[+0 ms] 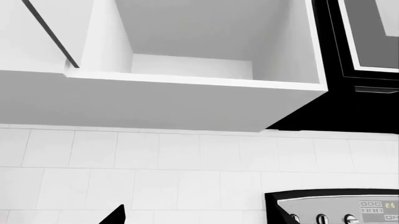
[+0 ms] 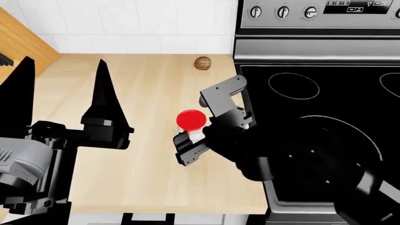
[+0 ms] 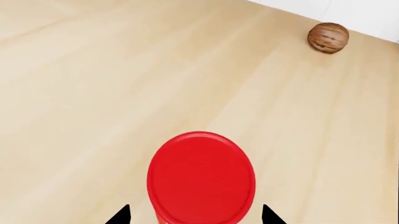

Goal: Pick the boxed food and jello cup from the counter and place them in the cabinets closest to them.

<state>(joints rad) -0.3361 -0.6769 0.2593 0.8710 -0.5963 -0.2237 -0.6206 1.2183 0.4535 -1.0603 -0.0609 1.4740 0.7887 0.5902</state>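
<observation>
Between the right fingers, the jello cup, upright on the pale wood surface, plain red lid facing up, a strip of white side just showing below it. One grey finger beyond the cup, the other on its near side, both set apart from it. Seen from the right wrist: same red lid filling the space between two black fingertips, a thin gap of bare wood at either side, so parted around the cup and not closed on it. Well beyond the fingertips, near the white tiled wall, a small brown walnut-like ball, alone on the wood. Just to the outer side of the right fingers, the black glass stovetop with white ring markings.

Off to the other side, the left fingers: two long black prongs spread wide, raised above the surface, holding nothing. Ahead of the left fingers, seen from the left wrist: an open white cabinet, door swung aside, white tile beneath it.
</observation>
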